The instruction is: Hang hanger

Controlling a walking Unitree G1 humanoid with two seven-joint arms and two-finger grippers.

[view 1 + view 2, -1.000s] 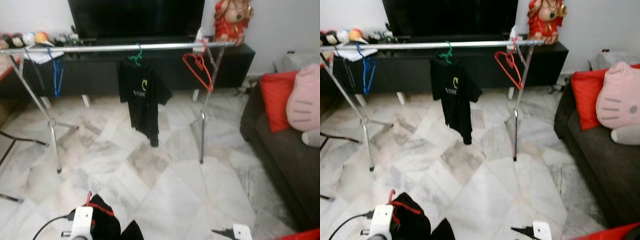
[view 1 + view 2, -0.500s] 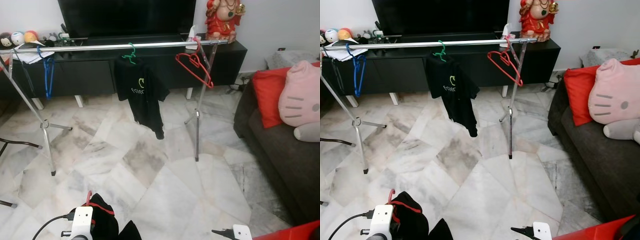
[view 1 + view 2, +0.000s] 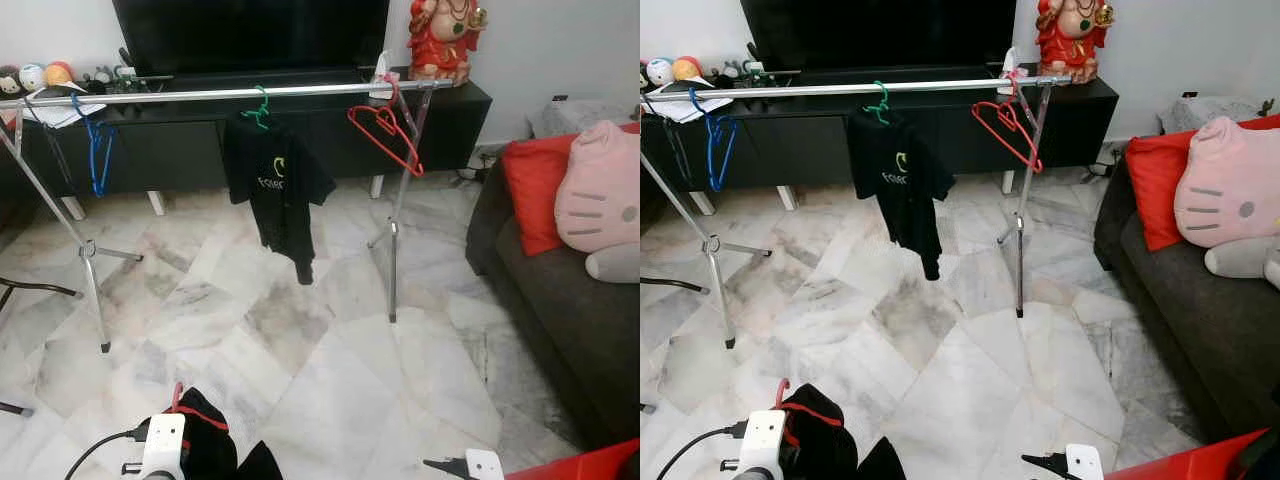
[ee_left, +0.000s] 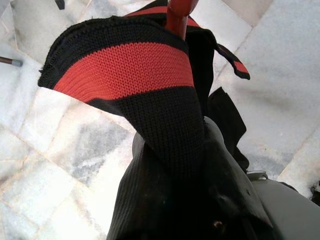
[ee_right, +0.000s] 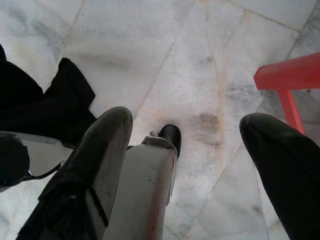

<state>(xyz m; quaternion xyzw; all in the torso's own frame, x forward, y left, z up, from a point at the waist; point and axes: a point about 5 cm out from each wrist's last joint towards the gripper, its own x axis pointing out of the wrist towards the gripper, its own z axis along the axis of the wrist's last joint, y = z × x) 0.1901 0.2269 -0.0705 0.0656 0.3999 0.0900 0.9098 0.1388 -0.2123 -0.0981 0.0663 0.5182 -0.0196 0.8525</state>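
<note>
Under the black-and-red garment (image 4: 150, 100) left gripper's fingers are hidden, grip unreadable; red hanger (image 4: 176, 15) hook cropped; right gripper (image 5: 190, 150) spread wide, empty.

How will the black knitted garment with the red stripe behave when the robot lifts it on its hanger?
The black knitted garment with the red stripe is probably floppy: it folds and droops around the red hanger hook. It likely swings when carried, like the black T-shirt hanging slack from the metal rail.

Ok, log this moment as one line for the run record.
phase: approaching rack | left hand: shut on red hanger with black-and-red garment | right hand: open, idle | rail holds: blue hanger, black shirt, empty red hangers
</note>
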